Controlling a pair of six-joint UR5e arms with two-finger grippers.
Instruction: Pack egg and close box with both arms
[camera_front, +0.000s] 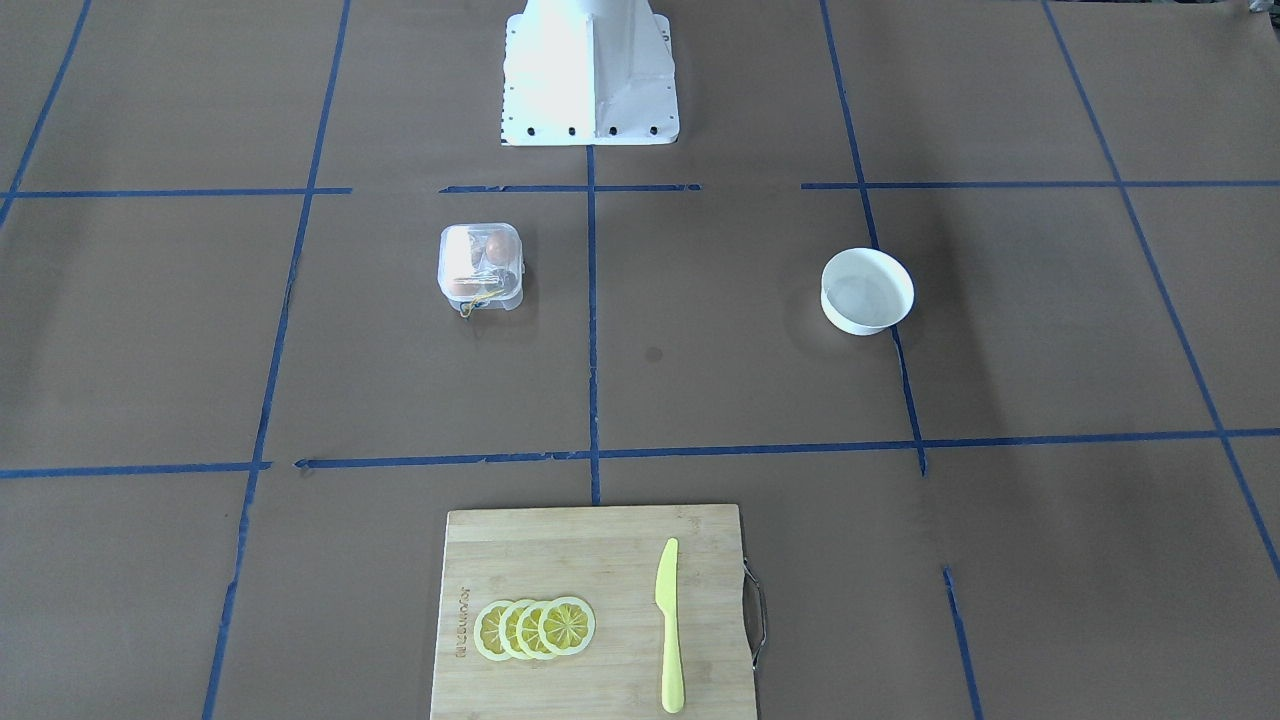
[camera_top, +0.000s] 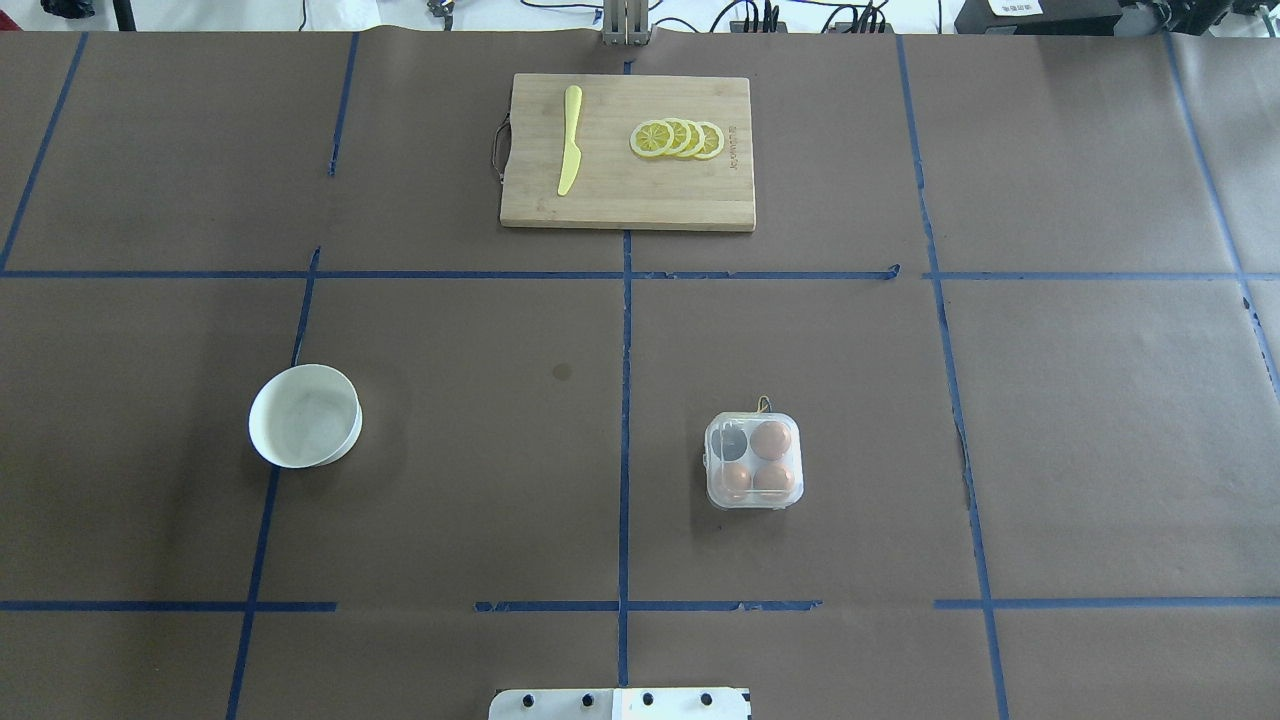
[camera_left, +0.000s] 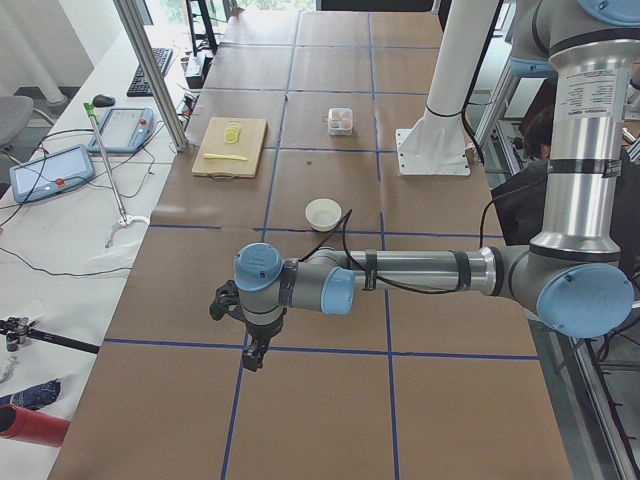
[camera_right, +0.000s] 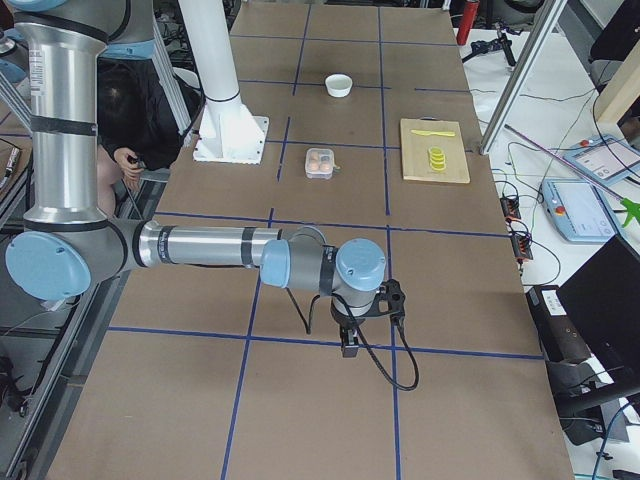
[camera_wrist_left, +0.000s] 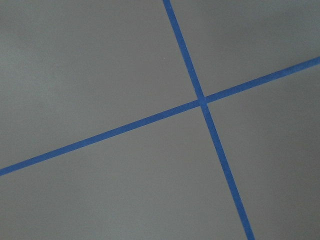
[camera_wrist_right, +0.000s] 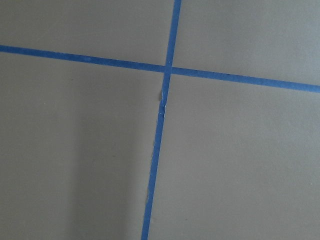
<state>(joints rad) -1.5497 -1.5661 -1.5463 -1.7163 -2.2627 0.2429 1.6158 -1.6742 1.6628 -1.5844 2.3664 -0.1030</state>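
Note:
The clear plastic box (camera_top: 753, 462) sits on the brown table right of centre, and its lid looks to lie down over it. Three orange-brown eggs show inside it, one of them at the far right cell (camera_top: 770, 439); the far left cell looks dark and empty. The box also shows in the front-facing view (camera_front: 481, 266). Both arms are far from the box, out at the table's ends. The left gripper (camera_left: 255, 355) shows only in the exterior left view and the right gripper (camera_right: 350, 345) only in the exterior right view. Both point down over the tape lines. I cannot tell whether they are open or shut.
A round white bowl (camera_top: 305, 415) stands left of centre. A wooden cutting board (camera_top: 627, 195) at the far side carries a yellow knife (camera_top: 569, 140) and lemon slices (camera_top: 678, 138). The white pedestal (camera_front: 590, 75) stands at the robot's side. A person (camera_right: 140, 120) sits behind it.

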